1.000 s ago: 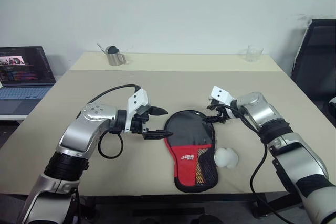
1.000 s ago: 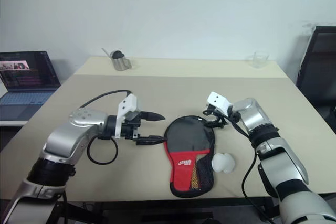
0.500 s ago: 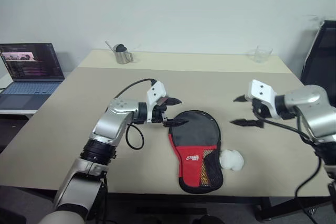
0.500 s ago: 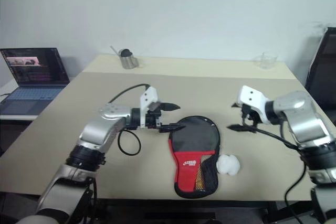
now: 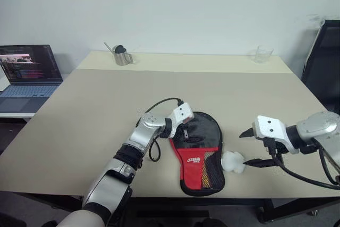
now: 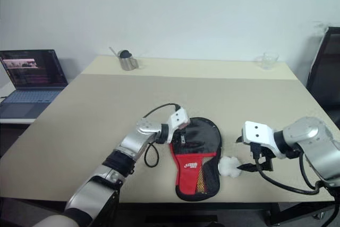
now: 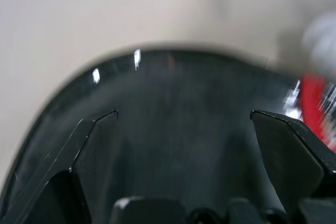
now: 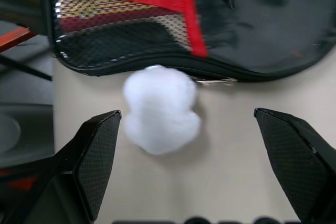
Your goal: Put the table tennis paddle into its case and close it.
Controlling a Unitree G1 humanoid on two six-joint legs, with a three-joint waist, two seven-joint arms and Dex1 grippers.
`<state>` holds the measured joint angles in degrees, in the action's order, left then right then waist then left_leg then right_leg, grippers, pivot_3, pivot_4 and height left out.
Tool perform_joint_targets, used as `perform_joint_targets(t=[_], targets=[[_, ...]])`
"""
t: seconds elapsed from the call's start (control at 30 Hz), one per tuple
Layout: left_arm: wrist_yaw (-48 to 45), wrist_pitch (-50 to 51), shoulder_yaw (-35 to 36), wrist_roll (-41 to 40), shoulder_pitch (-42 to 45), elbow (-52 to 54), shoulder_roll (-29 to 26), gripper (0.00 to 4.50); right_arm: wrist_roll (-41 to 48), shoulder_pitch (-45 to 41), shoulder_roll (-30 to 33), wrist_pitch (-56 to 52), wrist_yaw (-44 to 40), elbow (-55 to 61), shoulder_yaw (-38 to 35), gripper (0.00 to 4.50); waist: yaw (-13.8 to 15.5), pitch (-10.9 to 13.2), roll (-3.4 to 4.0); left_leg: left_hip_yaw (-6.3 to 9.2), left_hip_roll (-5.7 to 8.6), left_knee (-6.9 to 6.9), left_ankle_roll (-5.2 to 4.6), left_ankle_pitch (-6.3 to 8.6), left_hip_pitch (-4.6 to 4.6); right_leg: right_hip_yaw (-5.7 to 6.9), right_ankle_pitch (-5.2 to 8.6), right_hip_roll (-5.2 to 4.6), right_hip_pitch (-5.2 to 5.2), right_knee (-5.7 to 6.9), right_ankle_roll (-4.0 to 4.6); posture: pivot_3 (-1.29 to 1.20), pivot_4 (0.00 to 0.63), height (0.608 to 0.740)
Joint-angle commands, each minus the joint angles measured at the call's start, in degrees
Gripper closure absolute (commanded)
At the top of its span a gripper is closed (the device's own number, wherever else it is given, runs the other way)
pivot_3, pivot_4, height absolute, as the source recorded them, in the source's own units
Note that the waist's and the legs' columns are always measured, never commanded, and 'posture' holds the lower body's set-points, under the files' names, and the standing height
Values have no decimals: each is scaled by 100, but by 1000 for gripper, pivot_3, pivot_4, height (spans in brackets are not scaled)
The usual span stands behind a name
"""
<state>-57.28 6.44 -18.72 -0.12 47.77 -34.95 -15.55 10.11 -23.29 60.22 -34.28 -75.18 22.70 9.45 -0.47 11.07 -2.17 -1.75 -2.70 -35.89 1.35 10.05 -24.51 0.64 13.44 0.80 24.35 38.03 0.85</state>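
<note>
While the black fabric paddle-shaped case with red lower half, white logo and mesh pocket (image 5: pixel 198 152) lies flat at the near middle of the beige table (image 5: pixel 79 110), the left gripper (image 5: pixel 192 133) sits over its rounded black upper part, fingers spread wide, nothing pinched. In the left wrist view both black fingers (image 7: pixel 94 145) frame the glossy black surface of the case. The right gripper (image 5: pixel 256 146) hangs well to the right of the case, also spread and empty, with the white fluffy pom-pom charm (image 5: pixel 232 161) near its lower finger; the right wrist view shows the charm lying just beside the case's edge, apparently joined by a small metal ring. The table tennis paddle's wood handle with red stripes (image 8: pixel 100 11) seems visible through the mesh, so the paddle looks already inside; the blade itself is hidden. Judgement: step in hand is closing the case, the left likely going to pin the cover. Whether the zip is shut I cannot tell. Next move probably calls for the left to press down on the cover and the right to come in to the zip pull by the charm, pinch it and draw it along the edge. Far off: metal cup (image 5: pixel 121 56), clear glass (image 5: pixel 260 54), laptop (image 5: pixel 25 73) at left.
</note>
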Motion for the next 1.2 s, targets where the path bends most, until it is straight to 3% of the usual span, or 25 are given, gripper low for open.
perform_joint_targets(t=[0.03,0.27,0.73,0.87,1.1,1.2], targets=[[174,-174,28,120,-34,-32,65,81,-44,3,34,29,57,220,136,31,13,0,0,1,1,-1,0,0,-2,1,0,0,0,-1,0,0,150,740],[375,-85,380,-108,-277,-509,329,81,-302,-92,25,175,74,25,550,31,27,-1,1,6,2,-8,1,1,-2,7,-1,0,-6,-2,-2,0,150,740],[408,18,270,-19,-479,-159,557,81,-823,-525,-394,319,103,-615,1194,31,39,-3,4,5,4,-7,1,1,15,6,-3,-1,-25,-4,-4,0,150,740],[370,125,337,-74,-467,-66,550,81,-808,-534,-452,282,69,-618,1222,927,41,-3,4,5,5,-9,1,1,15,6,-3,-1,-26,-3,-5,0,150,740],[351,163,404,-101,-447,-99,468,81,-727,-410,-359,237,-61,-372,1175,3333,37,-3,4,6,3,-8,1,1,15,6,-3,-1,-25,-2,-5,0,150,740],[358,202,482,-144,-417,-180,422,81,-839,-322,-144,308,-144,-162,1199,4140,37,-3,4,6,3,-8,1,1,15,7,-3,0,-25,-2,-5,0,150,740]])
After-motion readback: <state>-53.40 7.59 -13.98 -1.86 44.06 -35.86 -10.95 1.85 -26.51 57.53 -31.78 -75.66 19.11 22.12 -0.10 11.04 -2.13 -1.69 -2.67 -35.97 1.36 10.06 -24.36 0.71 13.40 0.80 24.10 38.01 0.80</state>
